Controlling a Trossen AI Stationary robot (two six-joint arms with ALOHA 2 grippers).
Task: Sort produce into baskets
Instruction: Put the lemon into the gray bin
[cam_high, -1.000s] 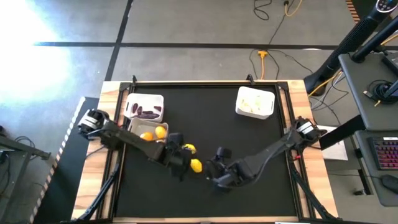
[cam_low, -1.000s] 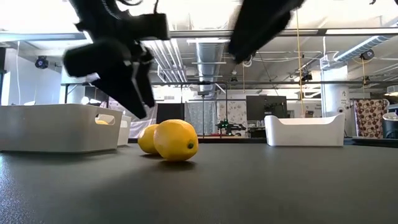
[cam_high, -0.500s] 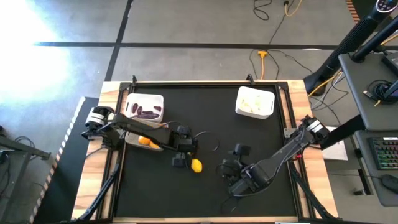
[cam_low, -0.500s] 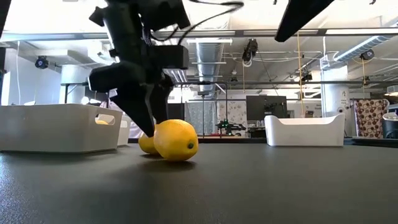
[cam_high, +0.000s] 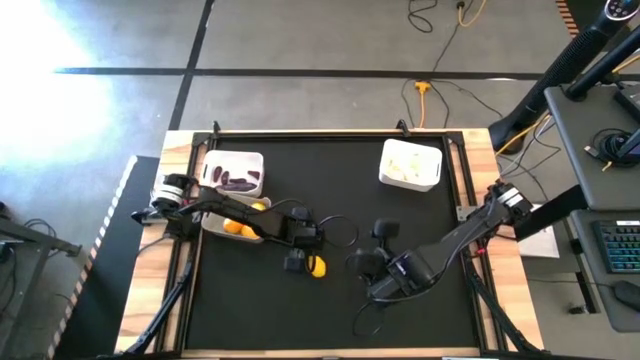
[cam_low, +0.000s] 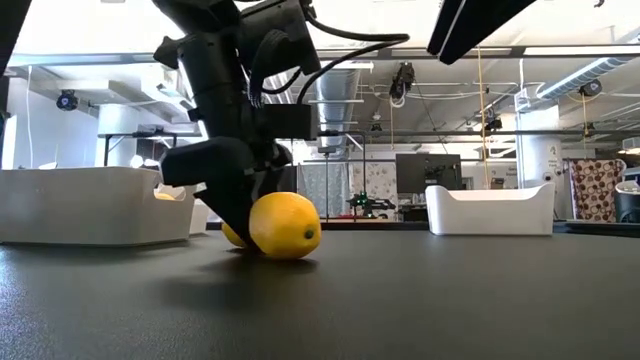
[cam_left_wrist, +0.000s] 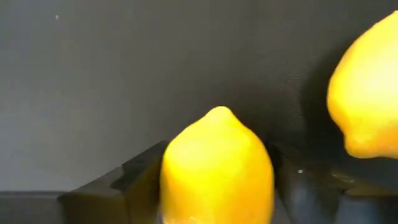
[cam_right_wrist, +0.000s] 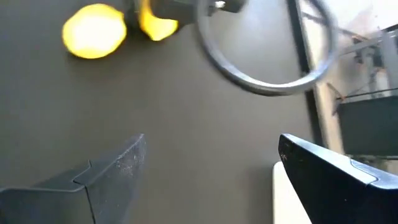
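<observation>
Two yellow lemons lie on the black mat. The near lemon (cam_high: 316, 266) (cam_low: 285, 227) rests free on its side. My left gripper (cam_high: 296, 250) (cam_low: 238, 205) has come down over the far lemon (cam_left_wrist: 216, 165) (cam_low: 234, 236) and is shut on it. In the high view the gripper hides that lemon. My right gripper (cam_high: 370, 270) (cam_right_wrist: 211, 149) is open and empty, above the mat to the right of the lemons. Three white baskets stand on the mat: one with purple pieces (cam_high: 233, 172), one with lemons (cam_high: 232, 222), one with white bulbs (cam_high: 410, 165). My left gripper pinches the far lemon between its two fingers (cam_left_wrist: 140, 180), one finger on each long side (cam_left_wrist: 171, 168). The fingers slant down from above. The lemon lies on the mat, its pointed end (cam_left_wrist: 219, 112) away from the wrist.
The free lemon (cam_left_wrist: 367, 93) lies close beside the held one, on the table's near side. A loop of cable (cam_right_wrist: 261, 68) hangs off my left arm. The lemon basket (cam_low: 90, 205) stands just to the left of my left gripper. Bare mat lies along the near edge.
My left gripper has gone a little toward the table's right edge and down onto the far lemon, which it now covers in the high view. My right gripper has drawn back toward the table's right edge and risen to the top of the low view.
</observation>
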